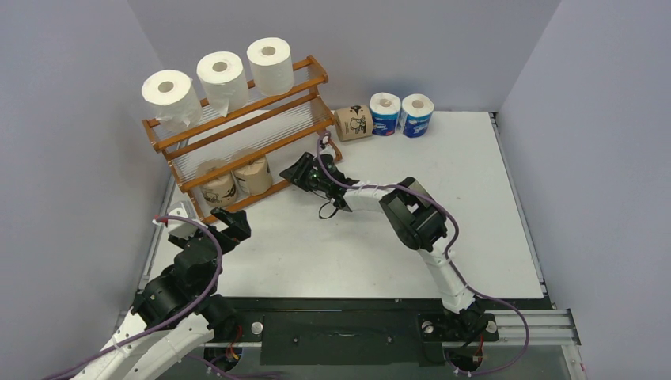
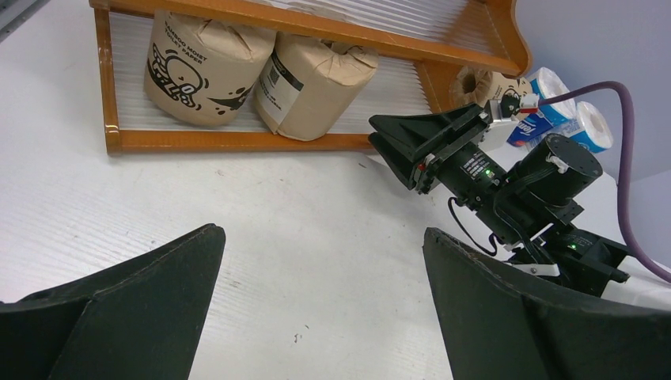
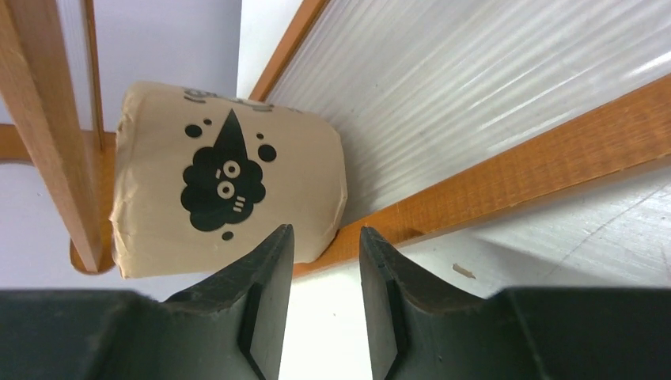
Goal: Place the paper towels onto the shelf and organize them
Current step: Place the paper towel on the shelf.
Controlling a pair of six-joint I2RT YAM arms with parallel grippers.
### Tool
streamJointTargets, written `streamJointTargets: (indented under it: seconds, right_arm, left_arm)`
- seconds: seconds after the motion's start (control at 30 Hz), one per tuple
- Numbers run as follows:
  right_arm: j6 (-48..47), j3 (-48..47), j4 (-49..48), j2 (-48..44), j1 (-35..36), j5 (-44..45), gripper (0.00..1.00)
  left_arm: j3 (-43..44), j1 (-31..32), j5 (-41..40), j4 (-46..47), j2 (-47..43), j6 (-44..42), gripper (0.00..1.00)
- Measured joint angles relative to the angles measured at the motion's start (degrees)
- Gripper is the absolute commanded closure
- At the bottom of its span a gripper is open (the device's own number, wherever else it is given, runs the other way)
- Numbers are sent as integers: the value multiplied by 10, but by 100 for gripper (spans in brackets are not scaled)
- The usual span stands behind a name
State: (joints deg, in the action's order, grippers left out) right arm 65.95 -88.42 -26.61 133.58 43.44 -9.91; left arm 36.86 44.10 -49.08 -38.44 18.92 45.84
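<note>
paper towels [image 1: 221, 73] on shelf [image 2: 237, 141] | white table [image 1: 356, 253], grey walls [image 1: 396, 39] | left hand [image 2: 322, 232] agape | right hand [image 3: 324, 231] barely open

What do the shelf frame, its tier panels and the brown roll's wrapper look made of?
Shelf frame: wood, orange-brown, faint grain. Tier panels: probably clear ribbed plastic, glossy streaks along the ribs. Brown roll's wrapper: matte kraft-like paper, creased at the ends.
</note>
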Motion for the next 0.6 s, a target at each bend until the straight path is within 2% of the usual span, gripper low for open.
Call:
streamJointTargets:
  seconds: [0.27,0.6]
  right_arm:
    - [-22,0,7,0,19,-13,86]
    - [-27,-19,23,3,47,-31,91]
  left_arm:
    - [0,0,0,0,0,1,4]
    - [-6,0,0,-2,-3,3,4]
